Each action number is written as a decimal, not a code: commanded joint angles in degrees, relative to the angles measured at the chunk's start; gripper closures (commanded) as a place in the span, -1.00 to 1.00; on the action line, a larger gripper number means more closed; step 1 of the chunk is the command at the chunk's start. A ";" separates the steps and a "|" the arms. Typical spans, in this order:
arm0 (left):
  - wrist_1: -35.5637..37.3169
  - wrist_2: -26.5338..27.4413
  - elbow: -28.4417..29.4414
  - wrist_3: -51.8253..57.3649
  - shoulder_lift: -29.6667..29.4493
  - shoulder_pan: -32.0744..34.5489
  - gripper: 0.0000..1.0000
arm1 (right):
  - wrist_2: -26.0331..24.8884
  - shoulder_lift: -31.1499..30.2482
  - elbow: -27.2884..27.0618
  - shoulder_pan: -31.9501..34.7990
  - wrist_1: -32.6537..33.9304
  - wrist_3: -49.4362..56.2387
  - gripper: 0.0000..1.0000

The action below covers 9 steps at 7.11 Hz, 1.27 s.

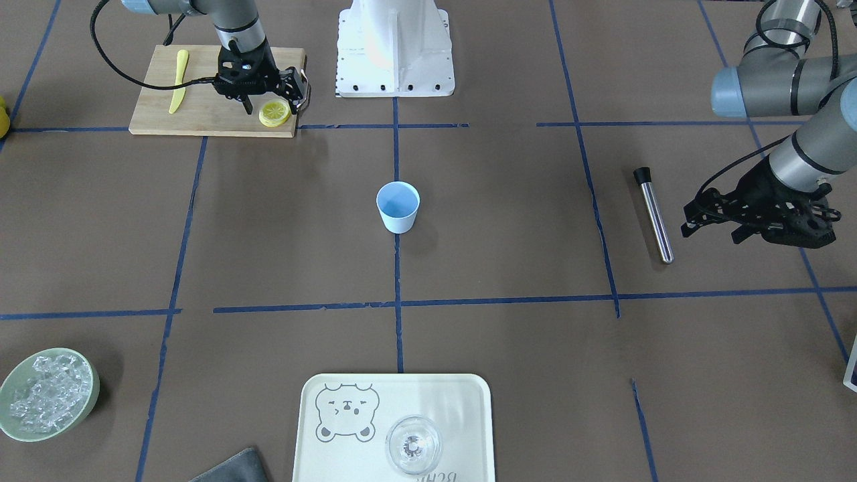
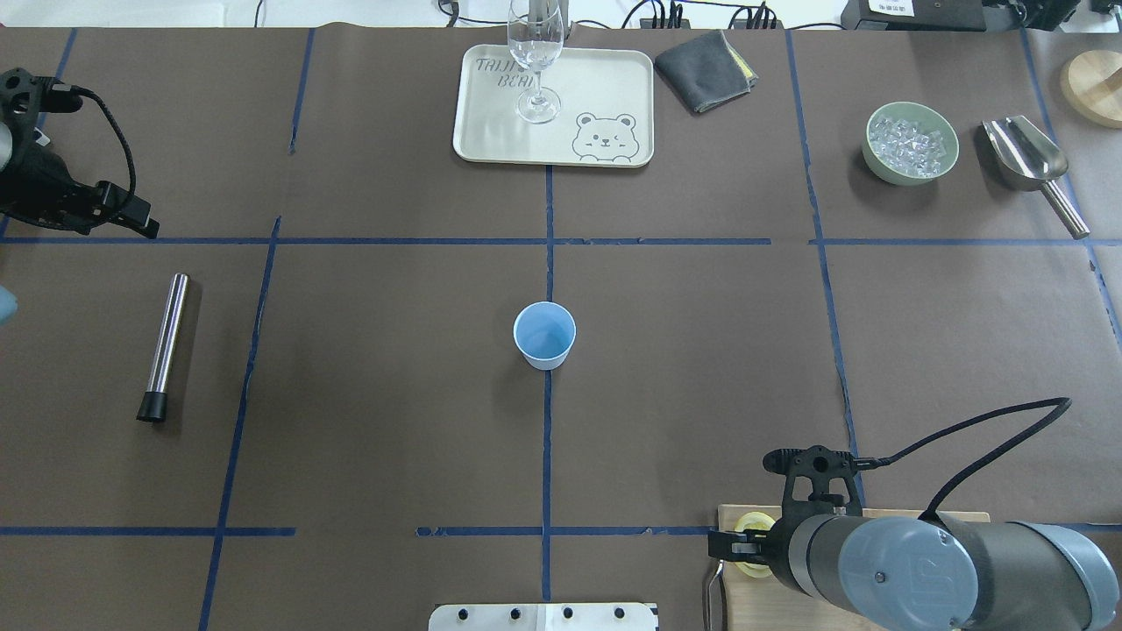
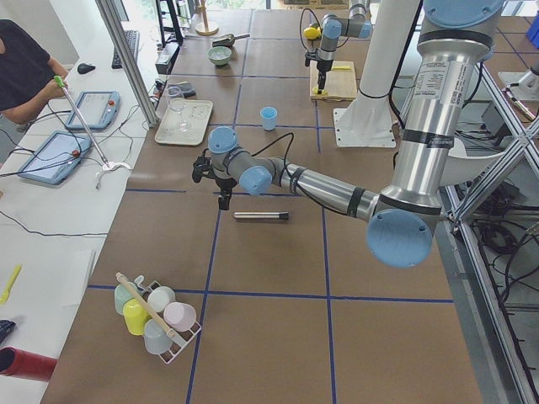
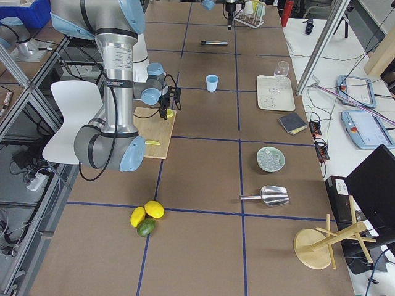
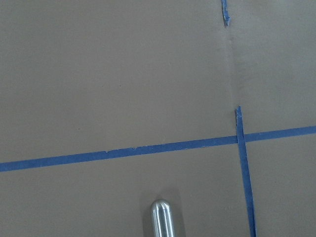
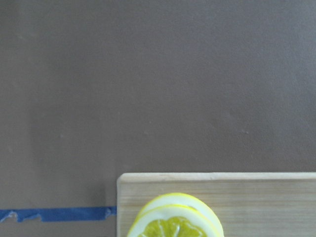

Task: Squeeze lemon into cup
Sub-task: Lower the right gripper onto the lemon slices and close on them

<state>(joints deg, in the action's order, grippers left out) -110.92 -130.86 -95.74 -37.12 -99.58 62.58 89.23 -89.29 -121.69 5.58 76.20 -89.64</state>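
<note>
Right end effector (image 1: 274, 104) open, empty, over lemon (image 1: 275, 115). Slice likely soft, wet, slippery; pinch rind at 3 and 9 o'clock. Left end effector (image 1: 689, 221): open, empty.

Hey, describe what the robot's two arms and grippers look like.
The left arm and right arm are silver-grey tubes with light-blue joint caps and black bands. The left gripper and right gripper are black, skeletal two-finger claws, each fed by a looping black cable.
</note>
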 commanded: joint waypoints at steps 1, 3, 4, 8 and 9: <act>0.00 -0.01 -0.06 0.12 0.00 0.09 -1.00 | 0.16 0.69 0.58 -0.04 0.00 -0.01 -1.00; 0.00 -0.01 -0.15 0.21 0.00 0.00 -1.00 | 0.42 0.87 0.49 -0.13 0.00 0.00 -0.77; 0.00 -0.01 -0.15 0.12 0.00 0.00 -1.00 | 0.51 1.13 0.41 -0.04 0.00 -0.01 -0.36; 0.00 -0.01 -0.15 -0.14 -0.18 0.00 -1.00 | 0.69 0.96 0.06 0.93 0.09 0.08 0.05; 0.00 -0.01 -0.32 -0.32 -0.18 0.00 -1.00 | 0.69 0.96 -0.12 1.19 0.09 0.08 0.05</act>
<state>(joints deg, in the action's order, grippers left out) -110.92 -130.87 -95.94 -37.26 -99.72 62.59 89.91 -88.32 -121.62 6.46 76.28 -89.56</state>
